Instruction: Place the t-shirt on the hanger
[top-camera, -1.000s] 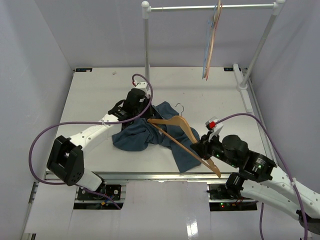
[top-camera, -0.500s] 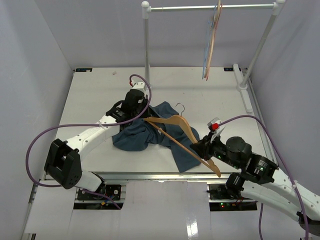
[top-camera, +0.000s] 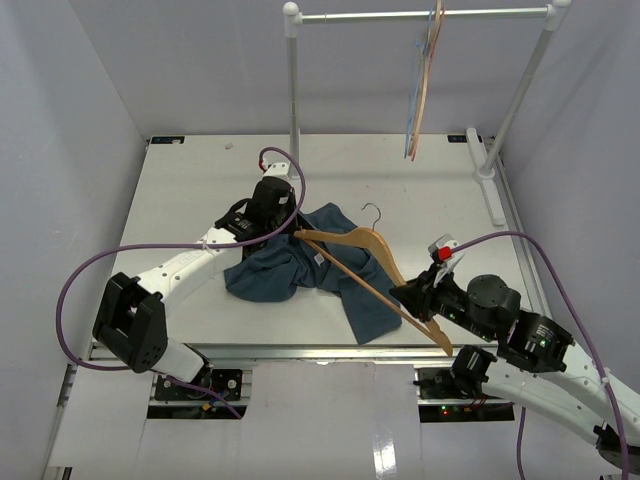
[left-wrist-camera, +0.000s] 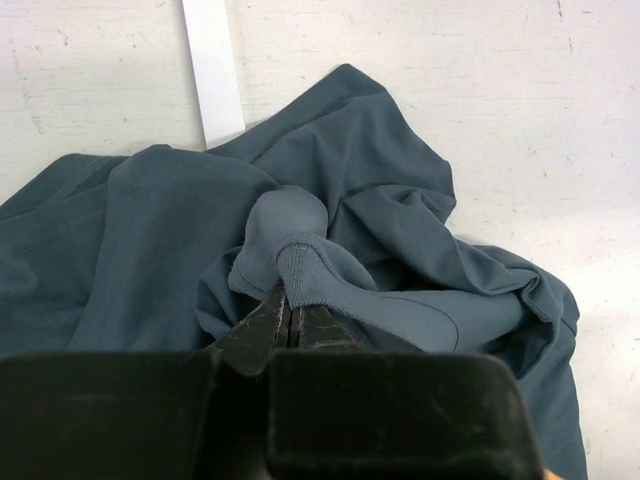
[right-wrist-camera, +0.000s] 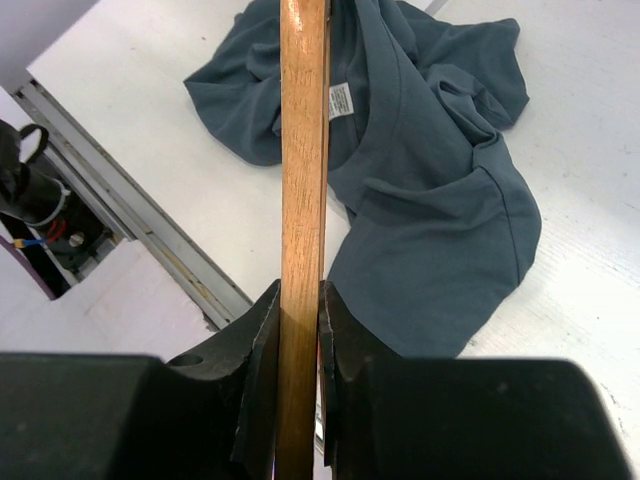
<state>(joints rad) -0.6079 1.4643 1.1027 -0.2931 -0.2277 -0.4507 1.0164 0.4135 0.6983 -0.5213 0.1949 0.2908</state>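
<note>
On the white bench (top-camera: 190, 190) of a grey-walled test cell, a dark teal t-shirt (top-camera: 275, 272) lies crumpled near the middle, one flap trailing toward the near edge. The left pincer (left-wrist-camera: 290, 316) is closed tight on a raised fold of the shirt's ribbed cloth, fingertips pressed together with the fabric bunched just above them; seen from overhead, that arm reaches in from the left to the garment's far side. The right pincer (right-wrist-camera: 298, 312) is clamped on one wooden limb of the light-brown hanger (top-camera: 352, 243), a finger on each side of the wood. The hanger slants across the right half of the shirt, its small metal hook (top-camera: 372, 211) pointing toward the back of the bench and its far tip close to the left pincer. In the right wrist view the shirt's white neck label (right-wrist-camera: 342, 100) shows just beside the wood. Whether the hanger touches the cloth cannot be told. Behind, thin coloured hangers (top-camera: 421, 95) dangle from a white clothes rail (top-camera: 380, 16)
</note>
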